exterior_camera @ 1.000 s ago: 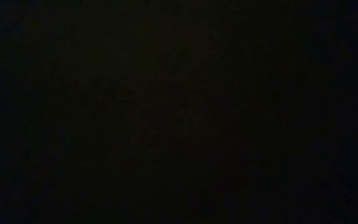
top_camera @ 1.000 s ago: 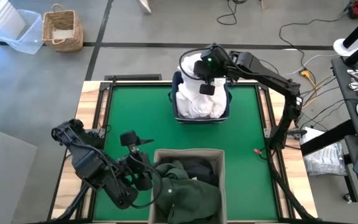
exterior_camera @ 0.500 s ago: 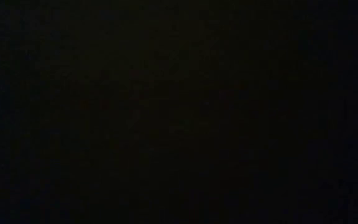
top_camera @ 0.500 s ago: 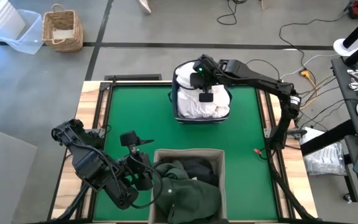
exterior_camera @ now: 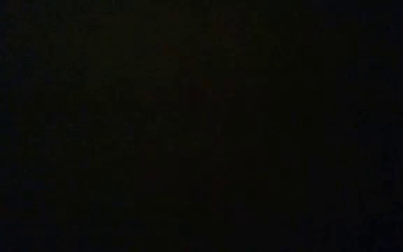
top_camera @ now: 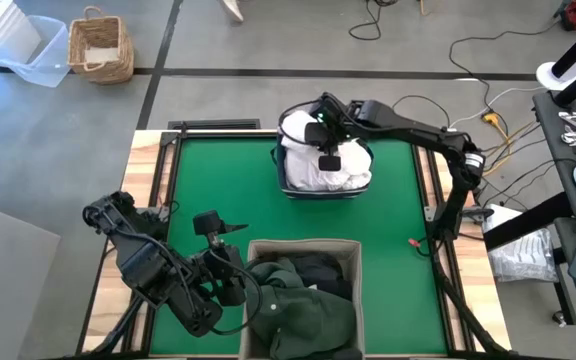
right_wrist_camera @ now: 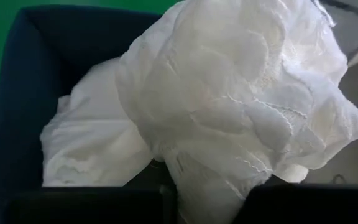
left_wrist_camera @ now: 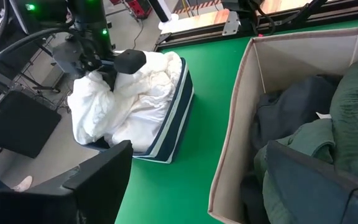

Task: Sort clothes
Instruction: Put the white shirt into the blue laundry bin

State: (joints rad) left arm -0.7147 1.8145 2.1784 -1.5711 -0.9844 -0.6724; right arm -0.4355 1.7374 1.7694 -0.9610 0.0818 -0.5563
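Note:
A navy bin [top_camera: 280, 178] at the table's far middle holds a pile of white clothes [top_camera: 318, 175]. My right gripper [top_camera: 318, 138] hangs over it, shut on a bunched white lacy garment [right_wrist_camera: 241, 106] that rests on the pile [right_wrist_camera: 86, 143]. A beige bin [top_camera: 303, 246] at the near edge holds dark green and charcoal clothes [top_camera: 303, 305]. My left gripper [top_camera: 230, 285] waits open just left of the beige bin, touching nothing. The low view is black. My right gripper pinches a gathered fold of the white garment [right_wrist_camera: 197, 186] between its two fingers, coming down at a slant from the table's right. How many layers it has, I cannot tell. The garment bulges out past the fingers and lies on the pile in the navy bin [left_wrist_camera: 135, 93].
Bare green mat [top_camera: 218, 180] lies between the two bins and to the left of the navy bin. Off the table's far left, a wicker basket [top_camera: 98, 45] and a clear plastic box [top_camera: 28, 50] stand on the floor. Cables run beyond the table's right side.
My right gripper has gone down toward the navy bin, tipping more steeply, still shut on the white garment. The garment, held above the bin a second ago, now sits on the white pile inside it.

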